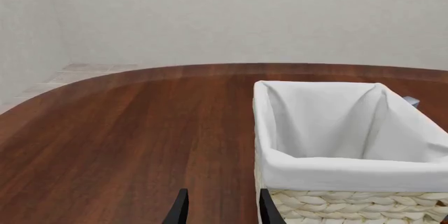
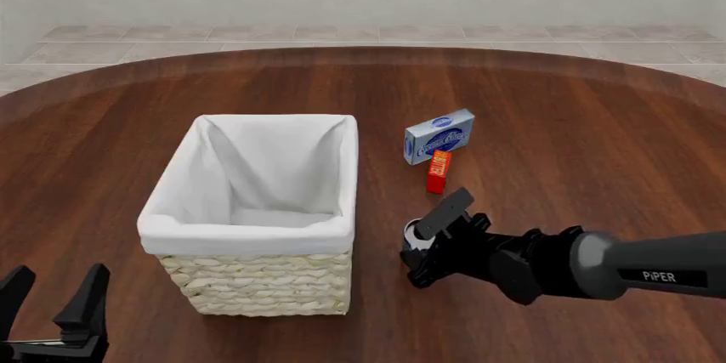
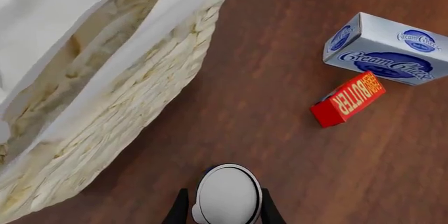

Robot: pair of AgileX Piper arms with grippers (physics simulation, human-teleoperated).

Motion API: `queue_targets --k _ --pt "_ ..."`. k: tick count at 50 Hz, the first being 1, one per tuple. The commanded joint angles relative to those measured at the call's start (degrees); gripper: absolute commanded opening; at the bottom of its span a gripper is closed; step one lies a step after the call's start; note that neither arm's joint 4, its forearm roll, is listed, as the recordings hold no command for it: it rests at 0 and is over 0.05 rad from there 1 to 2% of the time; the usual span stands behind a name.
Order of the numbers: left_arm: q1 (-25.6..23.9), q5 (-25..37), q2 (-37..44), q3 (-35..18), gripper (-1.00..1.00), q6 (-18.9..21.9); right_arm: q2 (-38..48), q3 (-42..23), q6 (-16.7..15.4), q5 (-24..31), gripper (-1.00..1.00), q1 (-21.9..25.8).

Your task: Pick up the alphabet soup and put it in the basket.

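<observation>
The alphabet soup [image 3: 227, 195] shows its silver-grey top between the two dark fingers of my right gripper [image 3: 225, 211], which hug its sides. In the front view the can [image 2: 416, 233] stands just right of the basket [image 2: 244, 231], with my right gripper [image 2: 426, 242] shut around it. The basket is woven straw with a white cloth lining [image 1: 350, 171], and its wicker wall [image 3: 140, 103] is close to the can. My left gripper [image 2: 51, 303] is open near the table's front left, short of the basket, its fingers [image 1: 180, 209] holding nothing.
A blue-white cream cheese box [image 2: 439, 136] lies beyond the can, also seen in the right wrist view [image 3: 388, 51]. A small red butter box [image 2: 438, 172] lies against it, nearer the can [image 3: 348, 99]. The round wooden table's far edge [image 2: 363, 53] curves behind.
</observation>
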Motion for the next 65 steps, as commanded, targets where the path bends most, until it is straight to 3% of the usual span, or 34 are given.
queue_targets --k 1,9,10,20,33,36,38,40,41,42,51,52,53,55,57,65 --pt "0.05 -0.11 0.2 0.0 1.0 0.02 0.44 0.1 0.51 -0.07 1.0 0.44" --pt "0.02 -0.21 0.38 0.0 1.0 0.03 1.3 0.02 1.01 -0.05 1.0 0.51" --pt "0.01 -0.22 0.4 0.0 1.0 0.01 0.56 0.86 0.05 -0.8 -1.0 -1.91" --pt "-0.05 -0.43 0.8 0.01 1.0 0.02 -1.16 2.26 -2.29 -1.4 -1.0 -3.15" --pt "0.08 -0.77 1.42 0.01 1.0 0.03 -4.99 4.25 -3.08 -0.65 -1.0 -2.95" --pt "0.07 -0.8 1.48 0.01 1.0 0.05 -9.11 5.76 -4.34 -0.21 -1.0 -3.99" --pt "0.1 -0.8 1.47 0.01 1.0 0.0 -15.39 11.21 -11.52 -4.11 -1.0 -9.86" --pt "0.1 -0.79 1.46 0.01 1.0 0.03 -16.75 11.91 -12.22 -4.06 -1.0 -10.03" --pt "0.1 -0.79 1.46 0.01 1.0 0.03 -16.77 11.92 -12.22 -4.05 -1.0 -10.03" --pt "0.1 -0.78 1.43 0.01 1.0 0.01 -16.09 10.61 -9.99 -2.05 -1.0 -8.93" --pt "0.02 -0.72 1.33 0.01 1.0 0.11 -21.6 9.45 -6.57 4.7 -1.0 -7.83" --pt "0.05 -0.71 1.31 0.01 1.0 0.15 -19.72 6.84 -3.1 9.34 -1.0 -6.58" --pt "0.05 -0.71 1.31 0.01 1.0 0.15 -19.72 6.78 -3.1 9.41 -1.0 -6.58" --pt "0.11 -0.67 1.24 0.01 1.0 0.17 -20.51 4.35 0.09 12.94 -1.0 -4.06" --pt "0.22 -0.62 1.13 0.01 1.0 0.18 -22.98 3.13 -0.42 16.08 -1.0 -4.18" --pt "0.0 -0.8 1.47 0.01 1.0 0.32 -25.69 3.52 -2.21 17.02 -1.0 -4.15"
